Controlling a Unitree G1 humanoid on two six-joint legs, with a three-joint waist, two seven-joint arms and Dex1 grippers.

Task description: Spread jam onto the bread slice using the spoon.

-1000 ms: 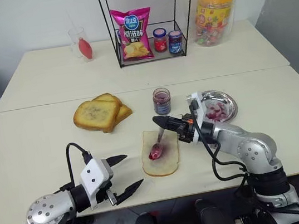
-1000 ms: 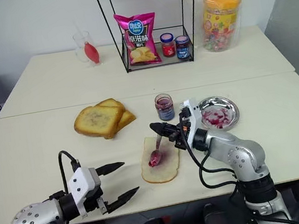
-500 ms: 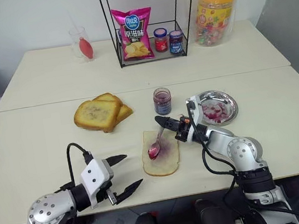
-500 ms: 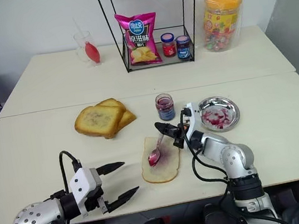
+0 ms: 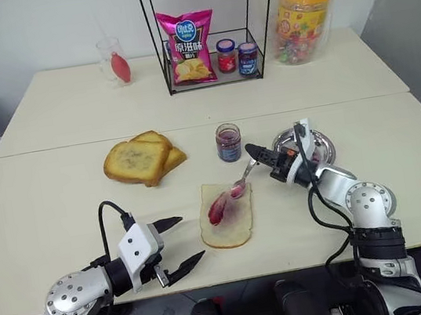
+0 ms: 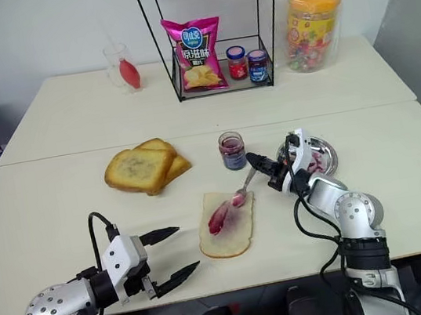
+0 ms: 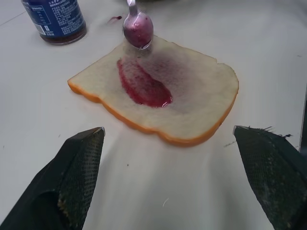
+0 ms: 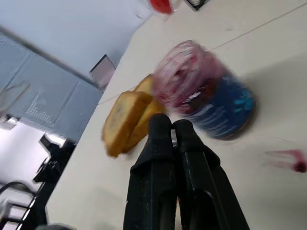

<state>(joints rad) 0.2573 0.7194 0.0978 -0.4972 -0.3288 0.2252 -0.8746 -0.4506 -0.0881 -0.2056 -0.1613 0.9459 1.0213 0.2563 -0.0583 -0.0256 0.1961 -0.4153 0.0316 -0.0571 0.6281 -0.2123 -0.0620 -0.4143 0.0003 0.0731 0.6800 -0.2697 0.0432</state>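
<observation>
Resting low at the near left of the table (image 5: 57, 188), the left gripper (image 5: 178, 245) has its two black fingers spread wide with nothing between them; it points toward the bread slice (image 5: 227, 217) and stops short of it. Behind it, farther back on the table, lie the golden toasted slices (image 5: 141, 158), stacked and overlapping. To the right, the bread slice lies flat near the front edge, pale with a tan crust, and carries a long red streak of jam on its left half. The spoon (image 5: 241, 184) hangs over the slice's far right corner, its jam-smeared bowl just above or at the crust; whether it touches cannot be told. Its handle slants up and to the right into the right gripper (image 5: 256, 153), whose fingers are clamped tight on it. Just behind the spoon stands the small glass jar of jam (image 5: 228, 142), upright and open, apart from the bread. Right of the gripper sits a metal plate (image 5: 321, 143) with red smears.
</observation>
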